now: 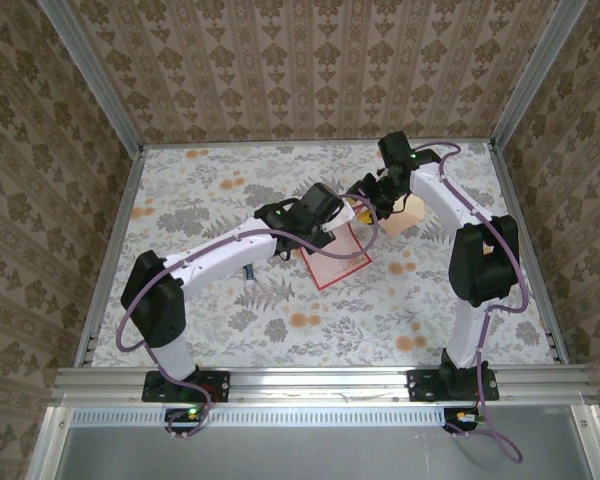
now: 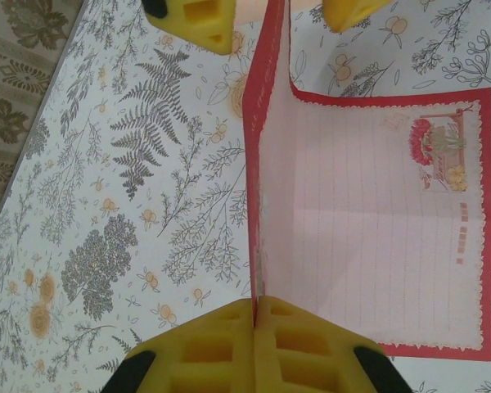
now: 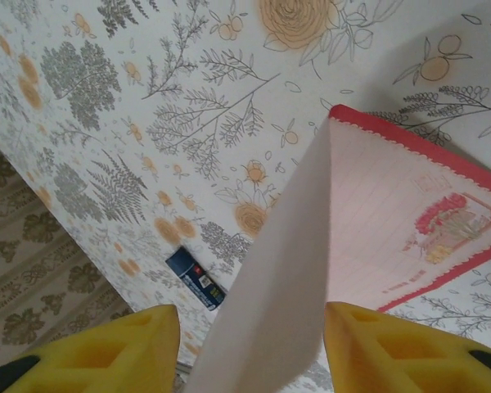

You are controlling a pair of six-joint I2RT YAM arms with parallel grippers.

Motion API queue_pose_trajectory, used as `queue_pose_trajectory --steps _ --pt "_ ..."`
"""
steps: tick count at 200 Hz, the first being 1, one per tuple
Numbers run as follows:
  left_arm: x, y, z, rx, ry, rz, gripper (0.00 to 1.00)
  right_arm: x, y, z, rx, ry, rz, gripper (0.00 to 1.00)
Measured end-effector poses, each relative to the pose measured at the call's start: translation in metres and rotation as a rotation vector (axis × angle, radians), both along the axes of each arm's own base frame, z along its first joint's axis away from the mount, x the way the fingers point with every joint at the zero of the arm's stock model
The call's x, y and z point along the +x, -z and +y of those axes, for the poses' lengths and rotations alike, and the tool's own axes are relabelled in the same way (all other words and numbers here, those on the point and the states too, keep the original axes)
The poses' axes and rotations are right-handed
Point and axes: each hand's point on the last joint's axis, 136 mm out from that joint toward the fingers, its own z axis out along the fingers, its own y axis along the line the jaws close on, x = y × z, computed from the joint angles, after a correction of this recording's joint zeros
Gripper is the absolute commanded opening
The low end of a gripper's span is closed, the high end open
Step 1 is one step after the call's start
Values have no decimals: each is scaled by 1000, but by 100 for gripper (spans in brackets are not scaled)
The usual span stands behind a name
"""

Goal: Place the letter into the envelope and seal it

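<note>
Covering the whole floor of the scene is a table (image 1: 180, 300) under a cloth printed with grey ferns and orange flowers, with patterned walls on three sides. Two white arms are bolted at its near edge. The left arm (image 1: 220, 250) stretches from the near left towards the middle, and the right arm (image 1: 470, 250) rises on the right and bends back towards the middle, so both wrists meet over the centre.

The letter (image 1: 338, 262) lies there, a little right of the middle, a pale pink ruled sheet with a red border and a small flower picture in one corner. Part of it rests flat on the cloth and part is folded up and stands nearly upright. The envelope (image 1: 410, 208), plain peach, sits just beyond the letter to the far right, partly hidden under the right wrist.

The left gripper (image 2: 256, 304) has its yellow fingers pressed together, pinching the letter at the top edge of the raised part. The right gripper (image 3: 252, 315) has its jaws apart, one yellow finger (image 3: 106, 348) on each side of the raised part; whether either one touches the paper cannot be told.

A small dark blue thing with a white label (image 3: 195, 278) lies on the cloth left of the letter, close under the left arm.
</note>
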Motion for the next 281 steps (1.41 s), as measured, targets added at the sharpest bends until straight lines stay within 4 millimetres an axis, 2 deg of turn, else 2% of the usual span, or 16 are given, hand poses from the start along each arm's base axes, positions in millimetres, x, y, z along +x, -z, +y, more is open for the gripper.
queue_pose_trajectory --steps 14,50,72,73,81,101,108,135,165,182,195,206,228,254,281 --pt "-1 0 -2 -3 3 -2 0 2 -1 1 6 12 -1 42" --pt "-2 -2 -5 -11 9 -8 0 5 0 3 16 38 3 32" --pt "-1 -2 -5 -12 8 -9 0 3 3 3 14 58 21 21" --pt "-1 -2 -5 -11 8 -9 0 3 3 3 14 60 22 18" --pt "-1 -2 -5 -10 7 -11 0 4 4 2 14 65 25 13" --pt "0 -2 -5 -11 4 -15 0 5 5 2 15 79 28 11" --pt "0 -2 -5 -11 4 -15 0 5 6 2 14 83 29 5" --pt "0 0 -6 -9 4 -14 1 6 6 2 19 98 33 0" --pt "1 -1 -6 -12 3 -17 19 7 5 2 20 102 32 0" --pt "2 -1 -6 -17 -7 -21 41 8 5 2 22 104 29 0" --pt "2 1 -6 -21 -11 -20 51 9 5 2 21 106 22 0" --pt "2 3 -4 -21 -14 -15 67 11 5 2 18 107 16 0" --pt "-2 2 5 -51 -35 6 81 11 7 0 8 108 10 0" --pt "-2 -27 31 -189 -91 31 90 9 15 -1 2 104 13 0" --pt "15 -79 88 -427 -237 37 96 4 29 -2 -6 84 11 0"
